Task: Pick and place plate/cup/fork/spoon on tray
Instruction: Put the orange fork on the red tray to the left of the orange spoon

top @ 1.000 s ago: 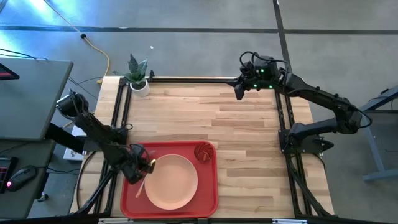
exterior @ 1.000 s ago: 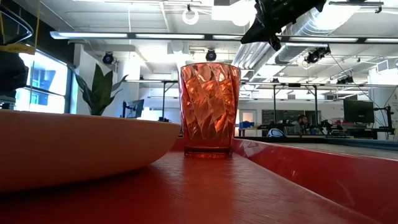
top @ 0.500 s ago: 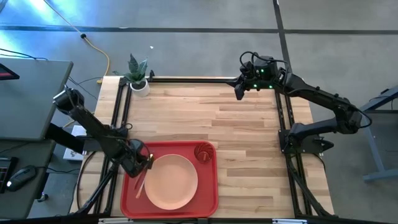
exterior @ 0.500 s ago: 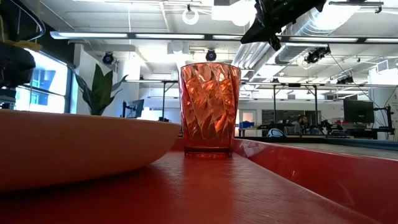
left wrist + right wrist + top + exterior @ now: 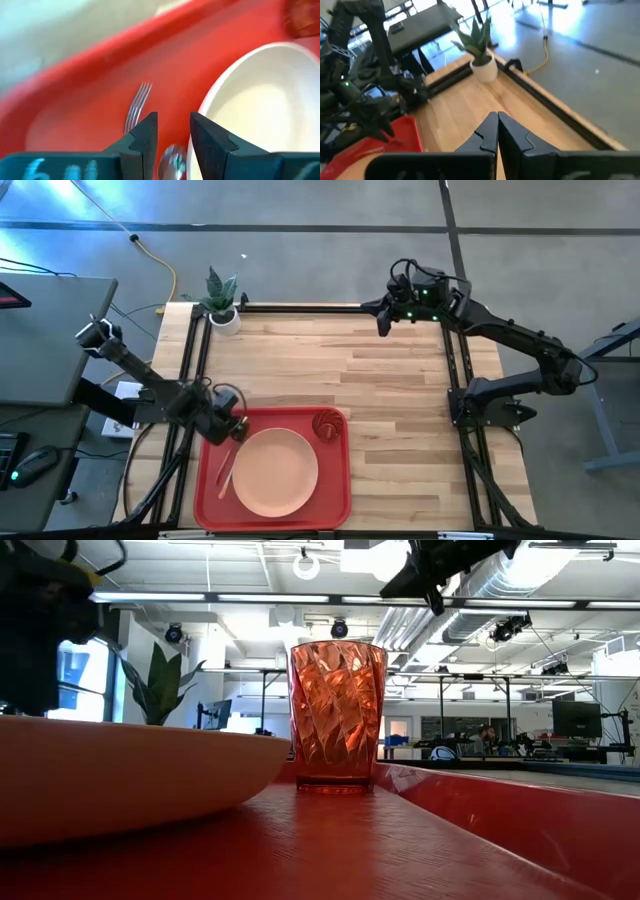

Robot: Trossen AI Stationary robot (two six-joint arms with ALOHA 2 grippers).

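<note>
The red tray [image 5: 335,500] lies at the table's near left. On it rest the peach plate [image 5: 276,472] and, at its far right corner, the red-orange cup [image 5: 327,424], standing upright on its base [image 5: 337,780]. Left of the plate, the fork [image 5: 136,106] and the spoon [image 5: 172,156] lie flat on the tray floor. My left gripper [image 5: 173,127] hangs open just above them, over the tray's far left part [image 5: 228,430], and touches nothing. My right gripper [image 5: 383,322] waits shut at the table's far edge.
A small white pot with a green plant [image 5: 222,308] stands at the far left corner. Bare wooden table [image 5: 400,400] stretches right of the tray and beyond it. Black frame rails [image 5: 300,307] run along the far and side edges.
My left gripper has drawn back from beside the plate toward the table's far edge, and its arm has swung outward to the left. A slim utensil that lay under its fingers now lies uncovered on the tray, left of the plate.
</note>
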